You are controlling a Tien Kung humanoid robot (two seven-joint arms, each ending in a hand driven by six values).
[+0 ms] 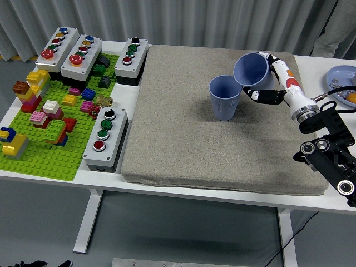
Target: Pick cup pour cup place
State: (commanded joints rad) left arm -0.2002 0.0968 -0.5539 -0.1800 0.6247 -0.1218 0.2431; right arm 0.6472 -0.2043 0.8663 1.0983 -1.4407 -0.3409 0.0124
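A blue cup point(225, 98) stands upright on the grey mat point(183, 139), near its middle. My right hand point(272, 78) is shut on a second blue cup point(251, 69), held in the air and tipped to the left. Its rim touches or hangs just over the right rim of the standing cup. No contents can be seen inside either cup. Only a bit of my left arm shows at the bottom left edge.
A green brick baseplate point(50, 156) with several loose bricks lies at the left. Button boxes point(105, 138) stand around it. A blue plate point(340, 78) with small items sits at the far right edge. A person's trouser leg point(339, 28) shows at the top right.
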